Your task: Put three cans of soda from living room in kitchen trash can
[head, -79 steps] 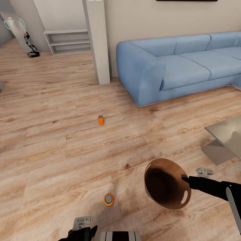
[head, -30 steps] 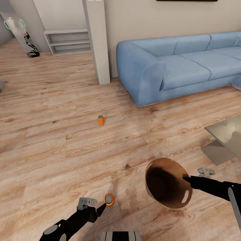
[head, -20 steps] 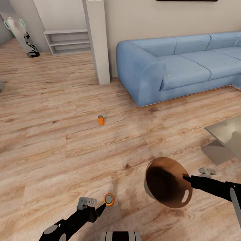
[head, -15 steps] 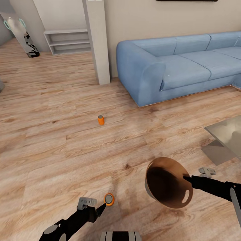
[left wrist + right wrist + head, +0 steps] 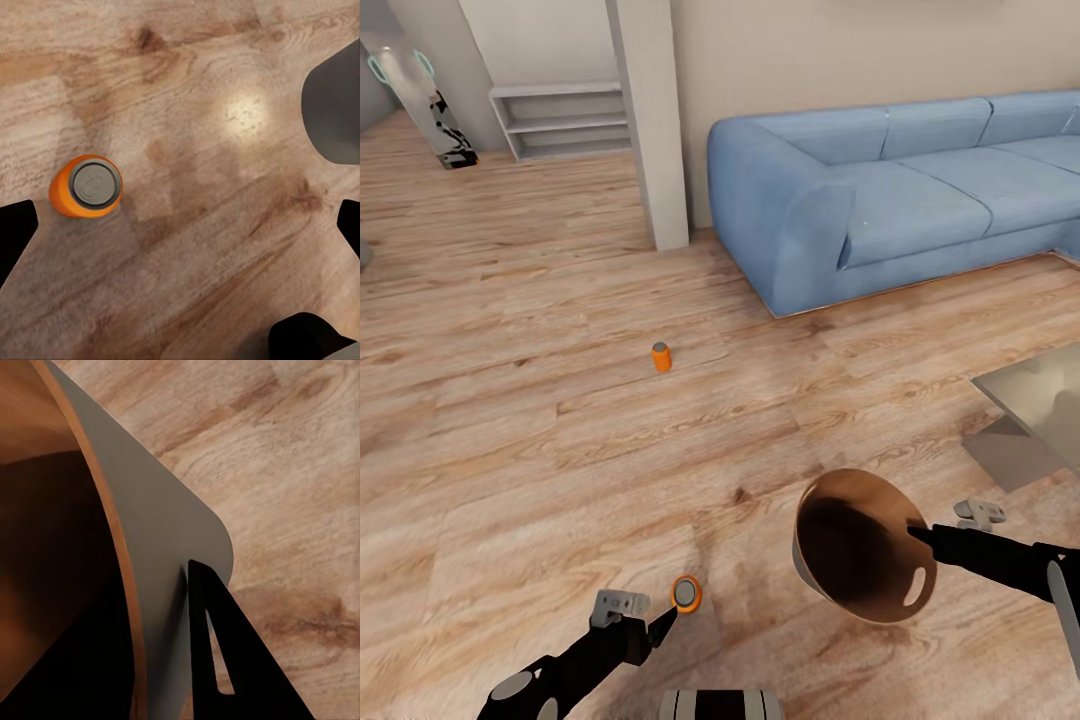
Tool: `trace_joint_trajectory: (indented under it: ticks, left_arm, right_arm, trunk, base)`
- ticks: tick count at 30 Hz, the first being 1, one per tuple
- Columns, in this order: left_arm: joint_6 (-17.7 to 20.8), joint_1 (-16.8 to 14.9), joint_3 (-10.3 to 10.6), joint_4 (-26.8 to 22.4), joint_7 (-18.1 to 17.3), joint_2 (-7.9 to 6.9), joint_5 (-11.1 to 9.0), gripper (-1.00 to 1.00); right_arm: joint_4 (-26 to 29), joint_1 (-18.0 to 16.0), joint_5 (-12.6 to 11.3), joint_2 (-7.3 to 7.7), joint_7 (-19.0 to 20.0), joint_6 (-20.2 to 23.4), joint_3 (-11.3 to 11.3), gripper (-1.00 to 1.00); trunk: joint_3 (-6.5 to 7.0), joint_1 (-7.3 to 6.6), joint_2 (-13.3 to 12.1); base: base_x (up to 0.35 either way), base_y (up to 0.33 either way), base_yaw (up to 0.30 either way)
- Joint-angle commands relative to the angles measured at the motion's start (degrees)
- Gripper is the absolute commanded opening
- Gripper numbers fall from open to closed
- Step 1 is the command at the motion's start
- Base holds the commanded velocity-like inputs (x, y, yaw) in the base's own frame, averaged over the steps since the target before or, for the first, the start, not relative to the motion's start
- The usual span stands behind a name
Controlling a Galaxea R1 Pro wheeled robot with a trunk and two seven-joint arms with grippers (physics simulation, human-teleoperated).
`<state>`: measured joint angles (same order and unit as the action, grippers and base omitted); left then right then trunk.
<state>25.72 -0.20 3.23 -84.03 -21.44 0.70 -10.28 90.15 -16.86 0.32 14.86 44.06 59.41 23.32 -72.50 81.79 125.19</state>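
Two orange soda cans stood upright on the pale wood floor (image 5: 510, 420). The near soda can (image 5: 686, 595) stood close in front of the robot; the far soda can (image 5: 661, 357) stood well apart from it, out in the open floor towards the blue sofa (image 5: 880, 190) and the white pillar (image 5: 650, 120). One trash can (image 5: 860, 548), grey outside and dark brown inside, hung tilted above the floor with its mouth facing the camera. The right pincer (image 5: 916, 536) was clamped on its rim; the right wrist view showed a dark finger (image 5: 225, 660) pressed against the grey wall. The left pincer (image 5: 645, 620) hung just beside the near can with its jaws spread wide, and in the left wrist view that can (image 5: 86, 186) sat near one fingertip, untouched. A grey coffee table (image 5: 1040, 400) showed at the right edge. Compared with half a second earlier, both arms, both cans and the bin kept their places; the picture had merely slid slightly, so the camera had tipped.
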Motion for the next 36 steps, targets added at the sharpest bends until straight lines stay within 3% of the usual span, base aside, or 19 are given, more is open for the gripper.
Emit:
trace_joint_trajectory:
  ticks: [1, 28, 36]
  left_arm:
    - [-0.02, 0.01, 0.01, 0.0, 0.0, 0.0, 0.0, 1.0]
    - [0.04, 0.01, 0.0, -0.09, 0.01, 0.15, 0.0, 1.0]
    - [0.4, 0.02, 0.02, 0.0, 0.17, 0.25, 1.43, 1.0]
  right_arm:
    - [0.02, -0.01, -1.63, 0.0, 0.24, 0.59, -0.03, -1.0]
    - [0.02, -0.01, -1.64, 0.08, 0.32, 0.59, 1.37, -1.0]
    - [0.02, -0.01, -1.64, 0.08, 0.32, 0.59, 1.38, -1.0]
  trunk:
    - [0.0, 0.0, 0.0]
    - [-0.01, 0.0, 0.0]
    - [-0.01, 0.0, 0.0]
  base:
    - [0.0, 0.0, 0.0]
    - [0.001, 0.0, 0.0]
    - [0.175, 0.0, 0.0]
